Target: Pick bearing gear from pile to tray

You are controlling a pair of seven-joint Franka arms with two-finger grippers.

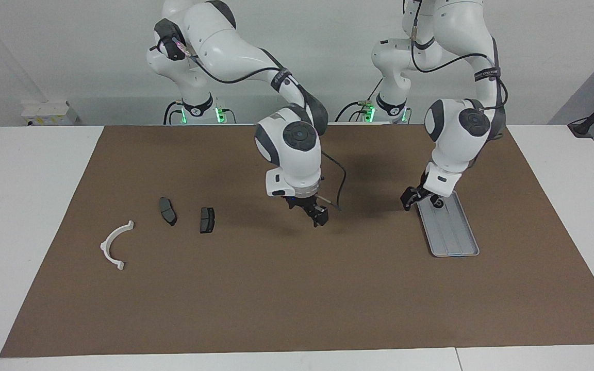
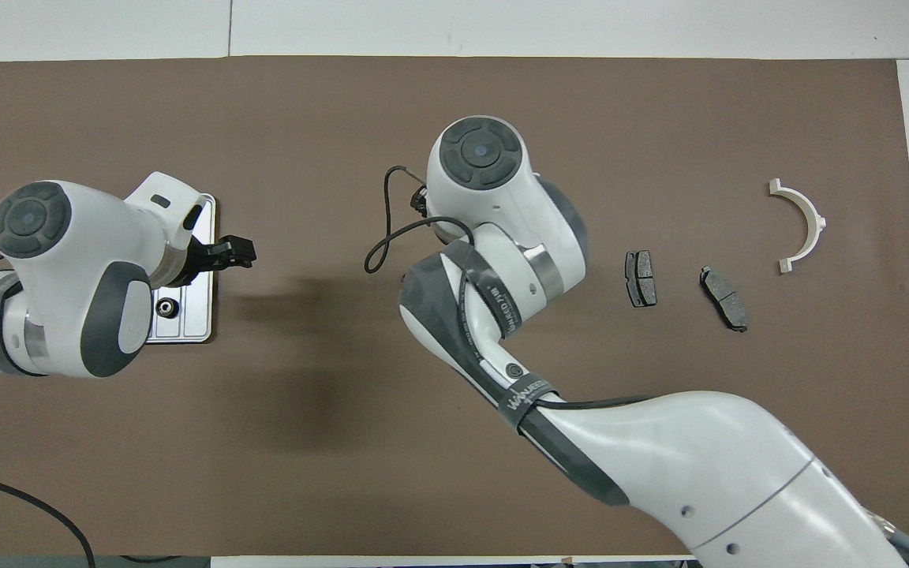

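Here, small black bearing gear (image 2: pixel 165 306) lying in tray (image 1: pixel 451 234), left hand (image 1: pixel 414 198) spread at tray's twelve o'clock corner, right hand (image 1: pixel 315 214) over table (image 1: pixel 276 288) middle, finger state unclear.

A white bench (image 1: pixel 29 170) carries a large brown mat (image 1: pixel 276 288) that covers most of its top. A plain pale wall (image 1: pixel 80 46) rises at the robots' end, with a small white box (image 1: pixel 48 112) at its foot.
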